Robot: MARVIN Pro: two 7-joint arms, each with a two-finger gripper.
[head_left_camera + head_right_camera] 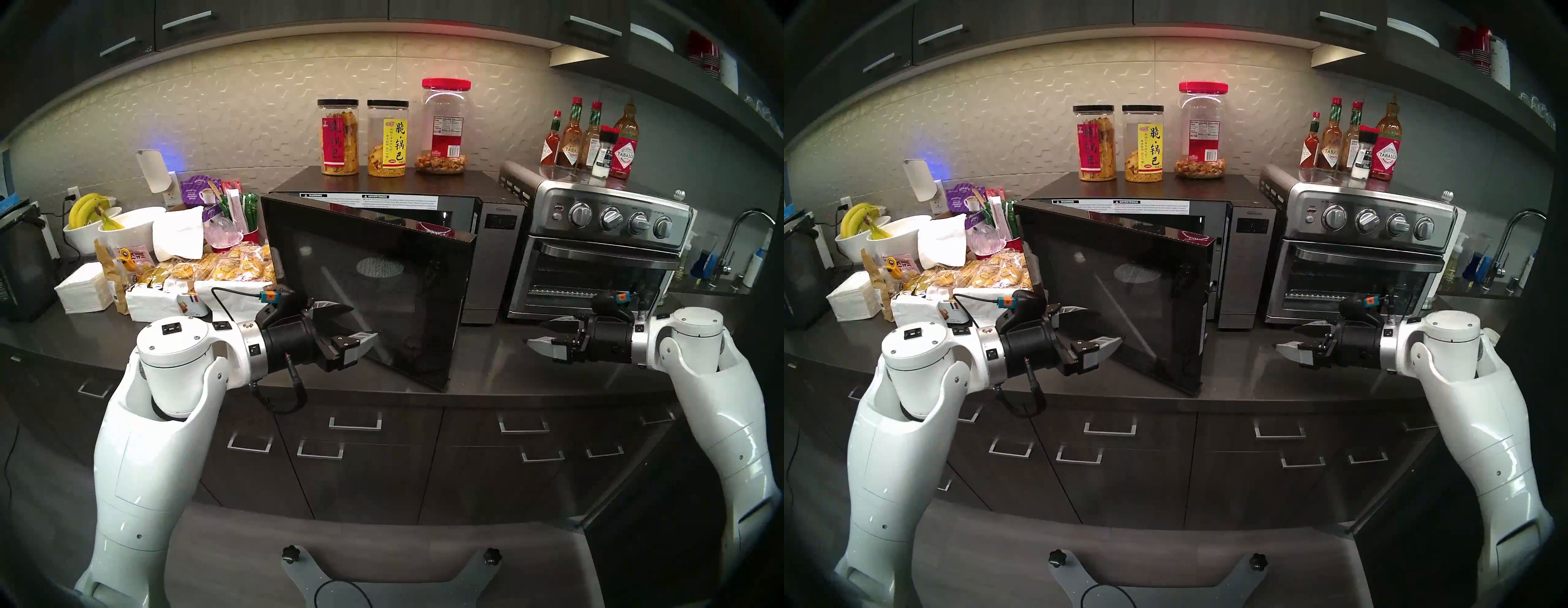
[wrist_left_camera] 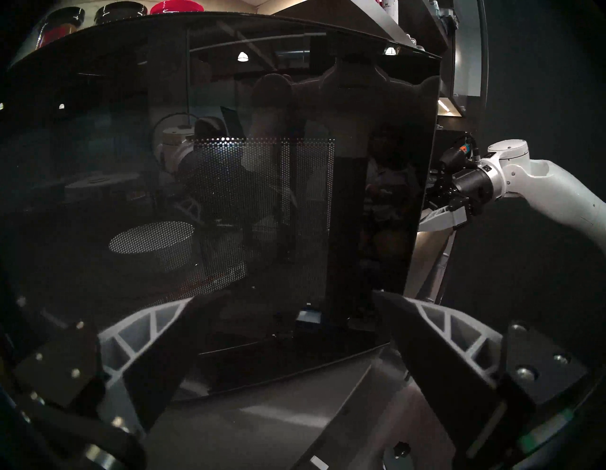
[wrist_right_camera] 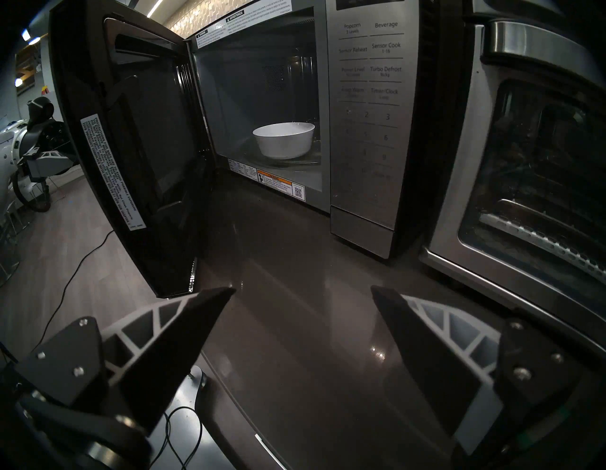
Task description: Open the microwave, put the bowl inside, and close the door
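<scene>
Inside the microwave point(image 3: 360, 98) sits the bowl point(image 3: 283, 139) (door point(image 1: 365, 288) ajar); both tools released, empty.

Bowl point(image 3: 283, 139) inside microwave point(image 1: 488, 254) on desk point(image 1: 530, 365); door point(image 1: 373, 288) swung out leftward. Toaster oven point(image 1: 594, 254) right of microwave; jars point(image 1: 384, 138) on top of microwave.
</scene>
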